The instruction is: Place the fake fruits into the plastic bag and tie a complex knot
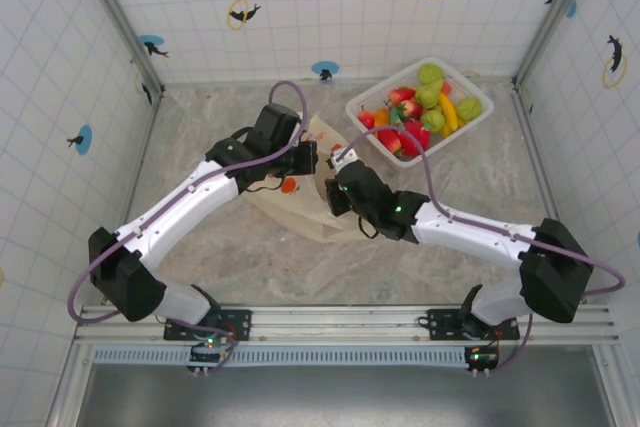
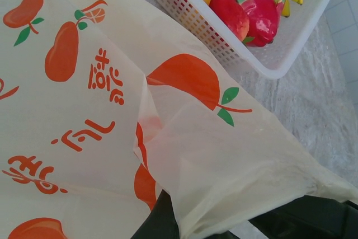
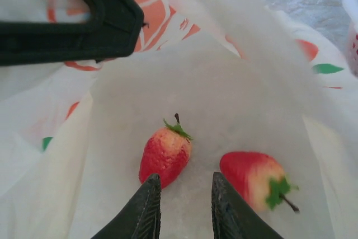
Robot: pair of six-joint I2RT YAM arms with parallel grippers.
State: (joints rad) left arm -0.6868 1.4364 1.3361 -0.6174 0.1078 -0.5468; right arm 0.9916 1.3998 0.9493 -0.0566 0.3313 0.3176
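One marbled bench (image 1: 250, 267) carried the plastic bag (image 1: 296, 213) at its middle, just beside the white basket (image 1: 360, 112) of remaining fake fruits (image 1: 420, 107). The left hand (image 1: 305, 159) pinched the bag's rim, seemingly to hold the mouth open. The right hand (image 3: 183, 186), angled into that mouth, stood slightly spread and empty above a paler strawberry (image 3: 165, 152) and a redder strawberry (image 3: 254, 177) lying inside.

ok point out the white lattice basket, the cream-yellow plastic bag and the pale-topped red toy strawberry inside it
white lattice basket (image 2: 193, 18): left wrist view, near side wall
cream-yellow plastic bag (image 2: 224, 160): left wrist view, plain unprinted film
pale-topped red toy strawberry (image 3: 165, 158): right wrist view, red body
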